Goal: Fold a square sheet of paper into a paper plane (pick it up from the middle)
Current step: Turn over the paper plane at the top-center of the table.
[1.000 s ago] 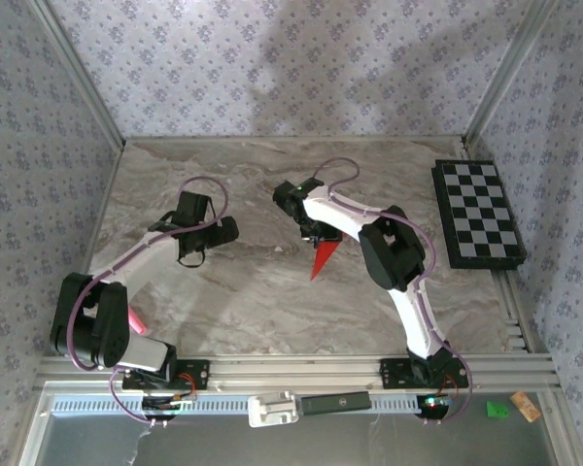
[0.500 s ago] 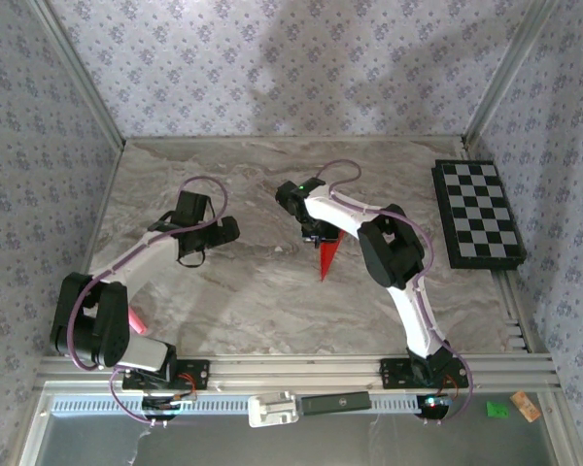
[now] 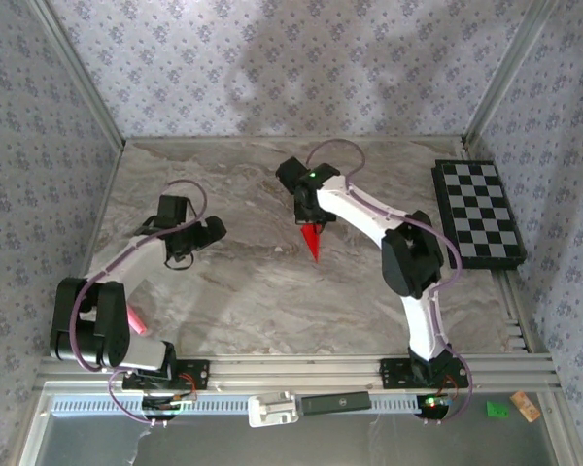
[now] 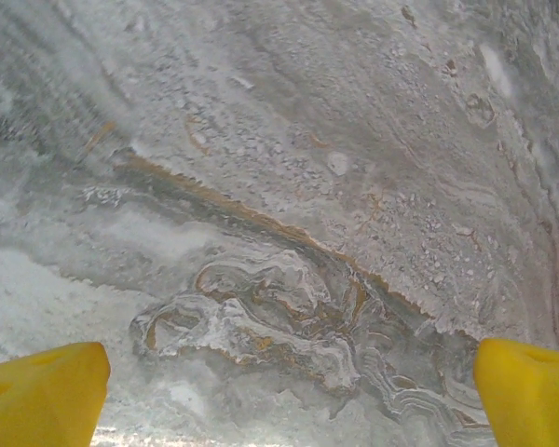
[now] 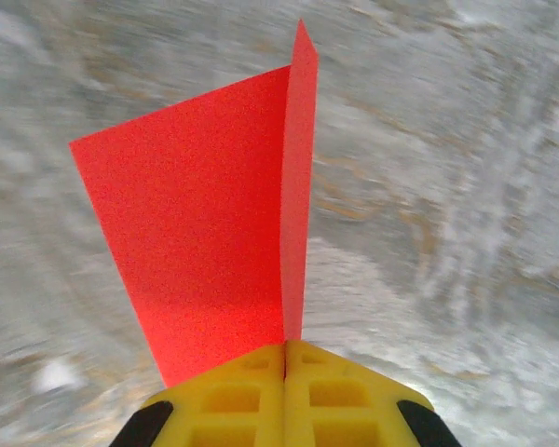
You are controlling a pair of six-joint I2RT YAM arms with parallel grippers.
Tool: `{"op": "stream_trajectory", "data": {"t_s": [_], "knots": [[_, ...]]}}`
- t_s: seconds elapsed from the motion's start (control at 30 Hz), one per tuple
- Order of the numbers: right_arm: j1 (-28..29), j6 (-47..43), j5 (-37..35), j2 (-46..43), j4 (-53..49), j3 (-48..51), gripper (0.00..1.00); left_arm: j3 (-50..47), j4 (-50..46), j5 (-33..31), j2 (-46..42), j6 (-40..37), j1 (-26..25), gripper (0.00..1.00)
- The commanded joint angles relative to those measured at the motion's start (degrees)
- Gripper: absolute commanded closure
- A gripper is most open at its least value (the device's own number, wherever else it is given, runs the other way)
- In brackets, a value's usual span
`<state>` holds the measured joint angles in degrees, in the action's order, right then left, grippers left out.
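Observation:
The red paper plane point(image 3: 313, 239) hangs as a narrow pointed dart below my right gripper point(image 3: 309, 219), above the middle of the marble table. In the right wrist view the folded red paper point(image 5: 214, 214) sticks out from the yellow fingers point(image 5: 224, 400), which are pressed together on it, one creased wing seen edge-on. My left gripper point(image 3: 212, 230) is over the left part of the table, well apart from the paper. Its yellow fingertips point(image 4: 42, 396) stand wide apart at the corners of the left wrist view, with only bare marble between them.
A black-and-white chequered board point(image 3: 478, 214) lies at the table's right edge. Patterned walls close in the back and both sides. A metal rail point(image 3: 291, 369) runs along the near edge by the arm bases.
My right gripper has swung up and away from the table with the red plane, whose tip now points down toward the near side. The left arm has pulled back to the left.

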<state>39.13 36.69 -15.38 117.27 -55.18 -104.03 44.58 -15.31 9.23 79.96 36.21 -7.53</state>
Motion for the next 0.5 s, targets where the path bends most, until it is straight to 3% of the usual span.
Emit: {"op": "stream_trajectory", "data": {"t_s": [0.0,0.2,0.47], "knots": [[-0.3,-7.3,13.2,-3.7,11.1,2.7,0.96,-1.1,4.6,7.2,-1.3,4.8,2.4,0.02],[-2.0,-8.1,31.3,-5.3,29.4,12.2,0.95,-3.5,10.5,13.6,-0.6,9.7,3.2,0.05],[-5.0,0.4,44.7,-3.8,51.1,26.1,0.94,-7.1,18.6,20.8,1.3,15.6,2.4,0.22]]}}
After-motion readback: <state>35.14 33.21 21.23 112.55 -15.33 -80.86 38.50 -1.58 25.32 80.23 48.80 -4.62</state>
